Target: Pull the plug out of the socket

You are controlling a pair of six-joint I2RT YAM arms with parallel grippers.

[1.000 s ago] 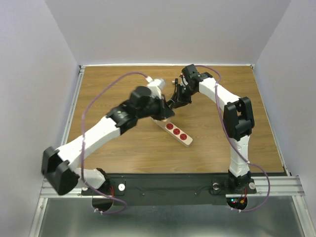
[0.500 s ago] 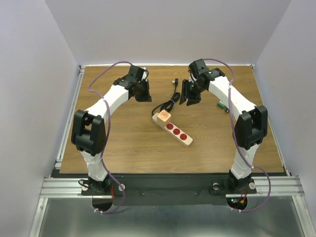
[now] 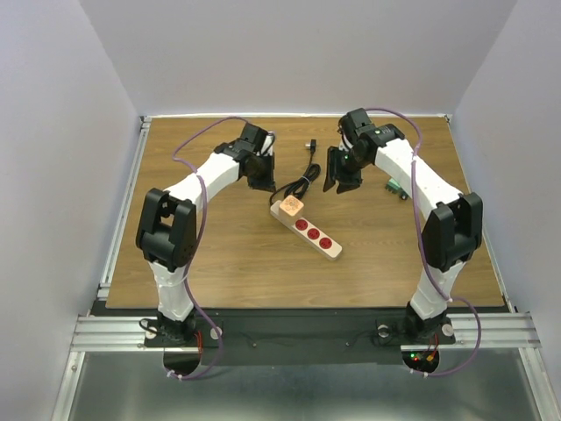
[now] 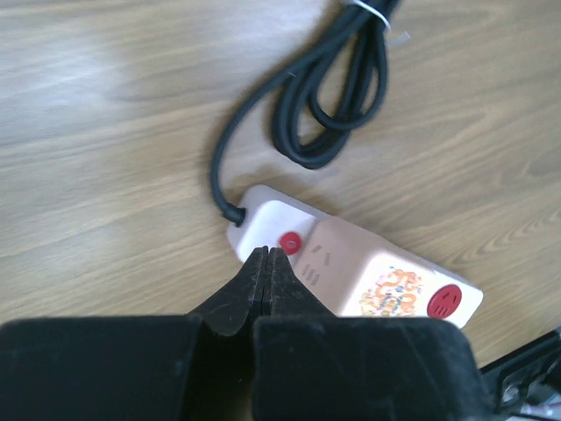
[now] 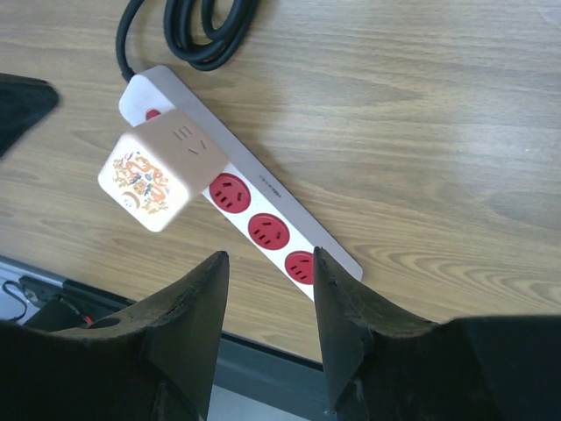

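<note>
Hovering above the socket point(image 5: 263, 230) with the right gripper point(image 5: 267, 256) parted and empty, the left gripper point(image 4: 267, 261) pinched together on nothing, the plug point(image 5: 162, 171) seated nearest the black cord point(image 4: 213, 175).

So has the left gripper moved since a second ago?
Yes. The left gripper has drawn back from over the plug on the socket, toward the table's far left.

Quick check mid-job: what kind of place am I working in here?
Probably a lab test cell: plain white walls box in a wooden tabletop, and an aluminium rail runs along its near edge.
</note>
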